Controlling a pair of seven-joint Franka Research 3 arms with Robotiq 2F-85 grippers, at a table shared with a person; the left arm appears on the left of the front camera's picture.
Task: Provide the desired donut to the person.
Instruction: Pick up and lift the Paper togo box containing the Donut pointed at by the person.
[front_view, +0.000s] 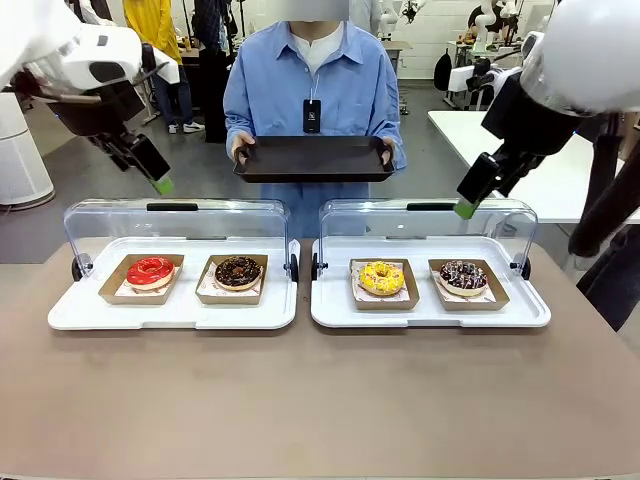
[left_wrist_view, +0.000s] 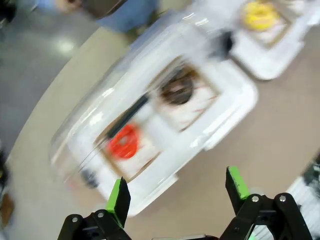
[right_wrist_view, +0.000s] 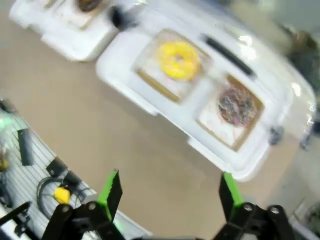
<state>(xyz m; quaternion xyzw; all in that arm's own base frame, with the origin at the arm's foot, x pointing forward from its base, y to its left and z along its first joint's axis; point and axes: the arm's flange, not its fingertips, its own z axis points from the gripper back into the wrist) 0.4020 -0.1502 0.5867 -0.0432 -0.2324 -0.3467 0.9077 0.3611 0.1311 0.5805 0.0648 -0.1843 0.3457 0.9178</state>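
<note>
Four donuts lie in cardboard holders on two white trays: a red one (front_view: 150, 271) (left_wrist_view: 123, 141), a chocolate one (front_view: 238, 271) (left_wrist_view: 177, 89), a yellow one (front_view: 380, 277) (right_wrist_view: 178, 59) and a dark sprinkled one (front_view: 463, 276) (right_wrist_view: 235, 103). Nothing in view singles out one donut. The person (front_view: 313, 80) stands at the far side holding a black tray (front_view: 313, 158) with both hands. My left gripper (front_view: 160, 183) (left_wrist_view: 176, 182) hangs open above the left tray's back. My right gripper (front_view: 466, 208) (right_wrist_view: 170, 177) hangs open above the right tray's back. Neither holds anything.
The left white tray (front_view: 60, 315) and the right white tray (front_view: 430, 318) each have a clear lid (front_view: 175, 225) (front_view: 430, 222) raised at the back. Bare tan tabletop (front_view: 320, 400) lies in front of them. A white table (front_view: 560, 170) stands at the far right.
</note>
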